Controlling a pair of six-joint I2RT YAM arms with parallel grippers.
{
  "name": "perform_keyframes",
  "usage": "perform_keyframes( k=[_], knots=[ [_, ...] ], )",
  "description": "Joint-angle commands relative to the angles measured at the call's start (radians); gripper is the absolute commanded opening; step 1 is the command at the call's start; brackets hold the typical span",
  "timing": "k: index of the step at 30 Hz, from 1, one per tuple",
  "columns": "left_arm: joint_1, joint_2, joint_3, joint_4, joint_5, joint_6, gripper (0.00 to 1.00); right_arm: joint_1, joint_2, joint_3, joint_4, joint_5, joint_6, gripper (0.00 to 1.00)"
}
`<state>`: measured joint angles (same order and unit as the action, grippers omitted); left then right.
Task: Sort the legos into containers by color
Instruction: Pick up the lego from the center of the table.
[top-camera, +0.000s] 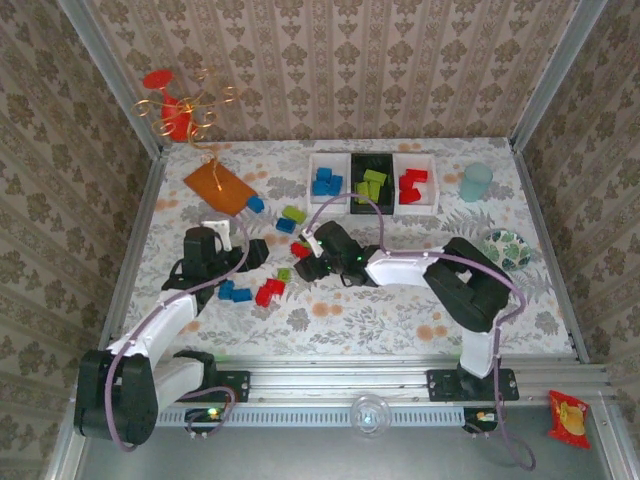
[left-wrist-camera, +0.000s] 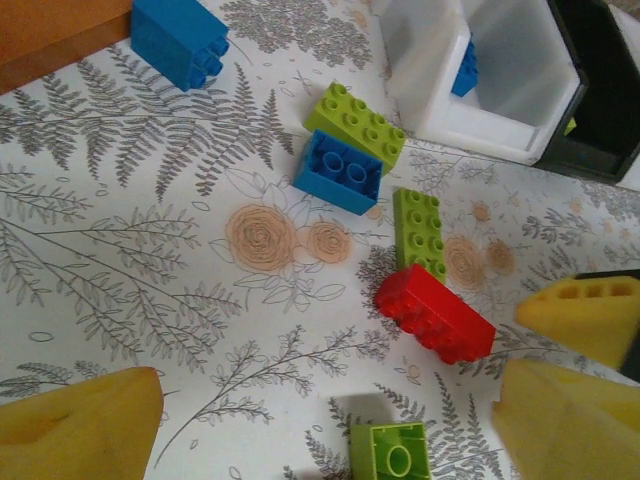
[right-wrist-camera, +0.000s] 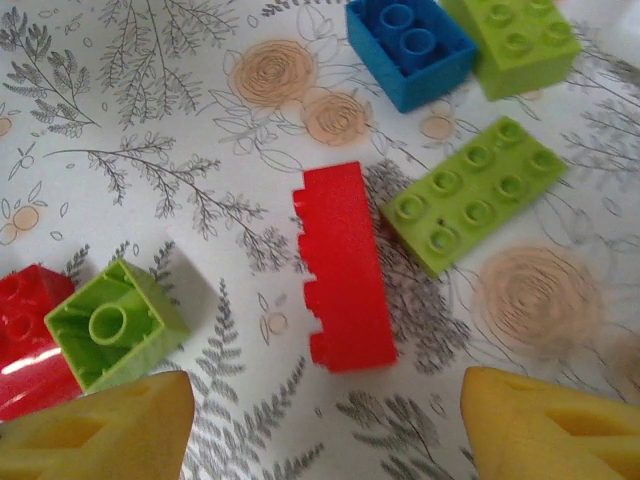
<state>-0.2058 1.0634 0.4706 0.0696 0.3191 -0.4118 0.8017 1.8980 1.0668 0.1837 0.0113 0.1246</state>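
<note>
Three containers stand in a row at the back: a white one holding blue legos, a black one holding green ones, and a white one holding red ones. Loose legos lie mid-table: a long red brick, a green plate, a blue brick, another green brick and a small overturned green brick. My right gripper is open just short of the red brick. My left gripper is open above the small green brick, holding nothing.
An orange plate lies at the back left with a blue brick beside it. More red and blue bricks sit near the left arm. A pale blue cup and a patterned bowl stand on the right.
</note>
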Motion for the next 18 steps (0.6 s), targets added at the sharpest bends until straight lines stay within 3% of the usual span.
perform_keyframes(
  k=[1, 11, 18],
  knots=[
    [0.008, -0.014, -0.009, 0.017, 0.029, -0.016, 0.89, 0.0, 0.059, 0.051, 0.019, -0.015, -0.031, 0.69],
    [0.009, -0.014, -0.01, 0.021, 0.03, -0.012, 0.89, 0.002, 0.153, 0.124, -0.007, -0.047, -0.044, 0.43],
    [0.008, -0.004, -0.018, 0.066, 0.075, -0.023, 0.89, -0.005, 0.057, 0.041, 0.033, -0.064, -0.028, 0.22]
  ],
)
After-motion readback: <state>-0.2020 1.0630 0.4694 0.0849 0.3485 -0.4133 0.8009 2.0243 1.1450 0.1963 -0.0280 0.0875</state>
